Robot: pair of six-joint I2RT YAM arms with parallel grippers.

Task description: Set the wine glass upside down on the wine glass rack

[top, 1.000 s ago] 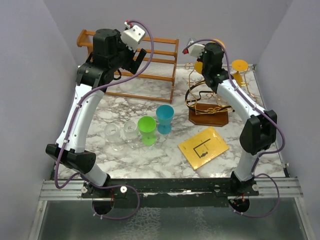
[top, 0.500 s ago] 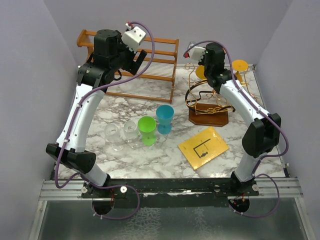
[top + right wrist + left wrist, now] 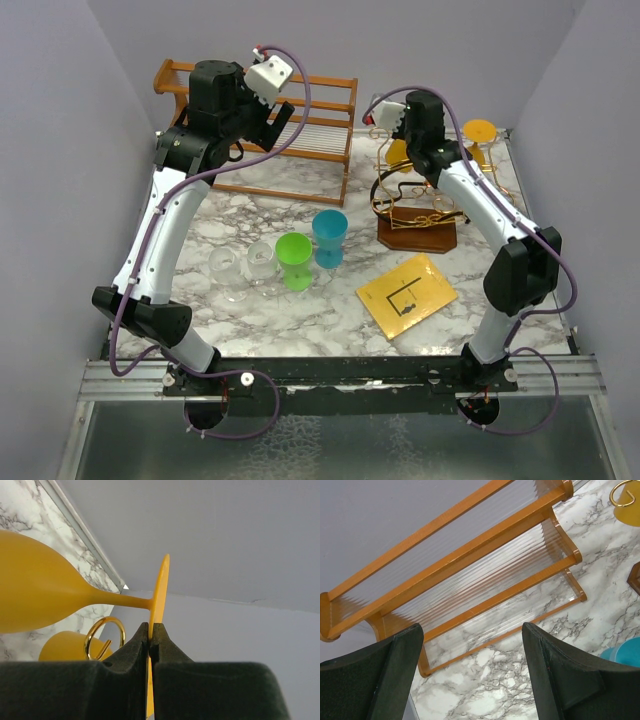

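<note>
Since a second ago the right arm's wrist has swung a little to the left over the wine glass rack, carrying the yellow glass with it. The left arm has hardly shifted.

At the far left, the left claw hangs with its jaws wide apart and nothing between them, raised above the orange-brown wooden shelf at the back of the marble table. Further forward stand two clear glasses, side by side, then one green cup and one blue cup just beside it. One yellow card lies flat to their right.

The rack, gold wire on a dark wooden base, stands right of centre. The right claw is above it, pinched tight on the foot of the wine glass. In the wrist view the glass lies sideways: its long axis runs across the frame, the bowl pointing left and the thin round foot on the right, seen edge-on between the fingers. It is opaque yellow, with a rounded bowl tapering into a slim stem. From above, most of it is hidden by the wrist.

A second yellow glass sits at the rack's right side with its foot uppermost, making two yellow glasses in all. One gold hook curls just below the held stem.
</note>
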